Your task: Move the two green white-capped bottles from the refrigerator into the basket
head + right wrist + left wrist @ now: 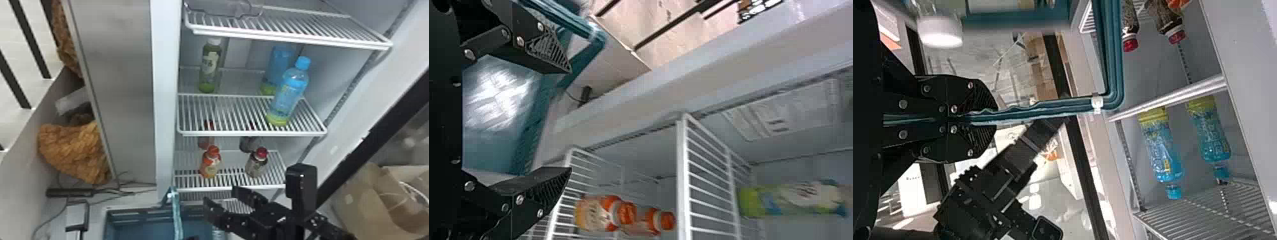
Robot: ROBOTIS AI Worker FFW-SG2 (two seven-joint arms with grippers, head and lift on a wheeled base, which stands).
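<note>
Black right claw (220, 195) nearest, fingers spread, grasping nothing, before the lower shelves. Black left claw (191, 238) clenched on the rim of the teal plastic basket (137, 212). One green white-capped bottle (209, 67) upright at left on the white wire shelf (249, 133), set back, another wire shelf (287, 40) overhead. Second: blurred white cap (940, 32) in left wrist view, basket membership unclear. Two blue-capped bottles (289, 91) to the right on the same shelf. Shelf below: orange-capped bottle (210, 162), red-capped dark bottle (257, 164). Brown paper bag (376, 198) outside, right.
</note>
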